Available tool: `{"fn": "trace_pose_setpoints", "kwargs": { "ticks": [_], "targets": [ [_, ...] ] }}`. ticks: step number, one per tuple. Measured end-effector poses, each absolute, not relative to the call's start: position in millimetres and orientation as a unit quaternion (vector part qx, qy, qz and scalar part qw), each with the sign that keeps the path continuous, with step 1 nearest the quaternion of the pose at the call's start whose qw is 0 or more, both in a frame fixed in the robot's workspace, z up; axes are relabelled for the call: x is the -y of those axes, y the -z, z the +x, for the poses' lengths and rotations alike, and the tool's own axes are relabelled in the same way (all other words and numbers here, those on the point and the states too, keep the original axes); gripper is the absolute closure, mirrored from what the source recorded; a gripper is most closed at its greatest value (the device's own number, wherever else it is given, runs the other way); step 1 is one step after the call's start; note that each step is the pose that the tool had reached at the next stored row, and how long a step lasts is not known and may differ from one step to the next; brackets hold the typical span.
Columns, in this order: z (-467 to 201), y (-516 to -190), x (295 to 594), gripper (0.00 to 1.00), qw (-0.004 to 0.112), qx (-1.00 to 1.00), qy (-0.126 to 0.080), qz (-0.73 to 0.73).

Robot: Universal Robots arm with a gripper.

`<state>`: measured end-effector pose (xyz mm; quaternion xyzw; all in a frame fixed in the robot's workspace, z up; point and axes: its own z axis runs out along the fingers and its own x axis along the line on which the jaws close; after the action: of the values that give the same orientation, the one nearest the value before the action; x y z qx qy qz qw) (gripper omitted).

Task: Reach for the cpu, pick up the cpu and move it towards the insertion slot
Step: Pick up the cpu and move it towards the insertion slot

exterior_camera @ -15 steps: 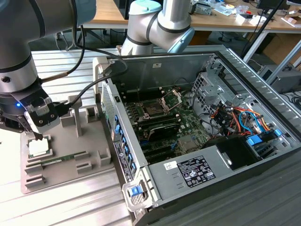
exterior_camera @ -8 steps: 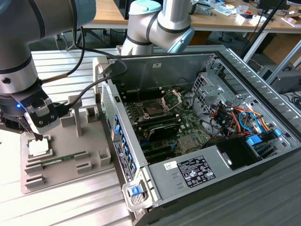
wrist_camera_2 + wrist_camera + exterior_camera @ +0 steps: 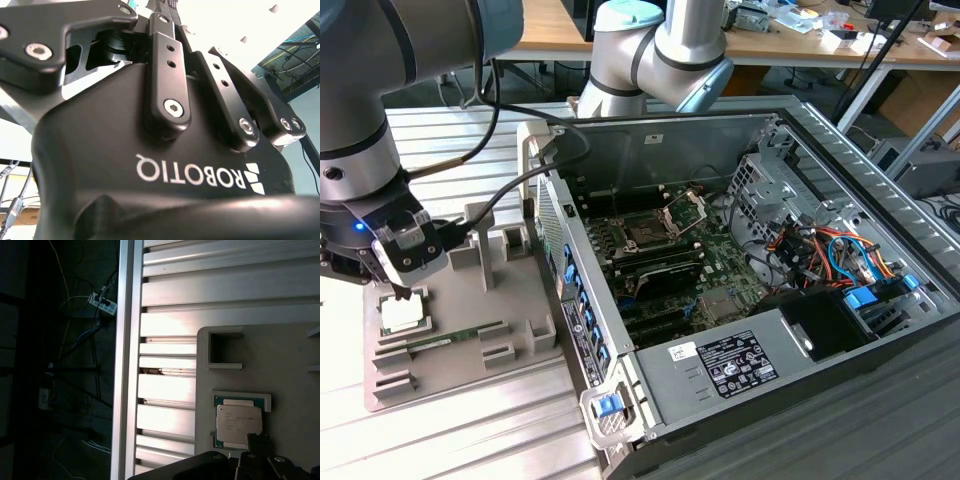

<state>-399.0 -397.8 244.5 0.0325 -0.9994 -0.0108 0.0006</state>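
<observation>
The cpu (image 3: pixel 403 313) sits on the tray (image 3: pixel 470 362) just beneath the tool (image 3: pixel 398 291).

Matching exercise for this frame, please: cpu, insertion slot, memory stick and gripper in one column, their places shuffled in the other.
Things:
1. cpu
2. insertion slot
3. memory stick
4. gripper

Places:
A. on the board inside the open computer case
B. close over the cpu
C. in a square recess of the grey holder
D. in a long groove of the grey holder

Pairs: 1-C, 2-A, 3-D, 4-B
</observation>
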Motion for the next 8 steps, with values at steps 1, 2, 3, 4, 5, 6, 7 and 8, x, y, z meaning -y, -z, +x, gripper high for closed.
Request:
{"fn": "trace_pose_setpoints", "kwargs": {
  "ticks": [1, 2, 3, 4, 5, 6, 7, 8],
  "targets": [
    [-399.0, -244.3, 397.8, 0.90, 0.001, 0.999, 0.011, 0.033],
    [-399.0, -244.1, 397.8, 0.90, 0.001, 0.999, 0.011, 0.033],
    [-399.1, -243.8, 397.8, 0.90, 0.001, 0.999, 0.011, 0.033],
    [-399.1, -243.5, 397.8, 0.90, 0.001, 0.999, 0.011, 0.033],
    [-399.1, -243.2, 397.8, 0.90, 0.001, 0.999, 0.011, 0.033],
    [-399.1, -243.1, 397.8, 0.90, 0.001, 0.999, 0.011, 0.033],
    [-399.1, -242.7, 397.8, 0.90, 0.001, 0.999, 0.011, 0.033],
    [-399.2, -242.1, 397.8, 0.90, 0.001, 0.999, 0.011, 0.033]
  ]
}}
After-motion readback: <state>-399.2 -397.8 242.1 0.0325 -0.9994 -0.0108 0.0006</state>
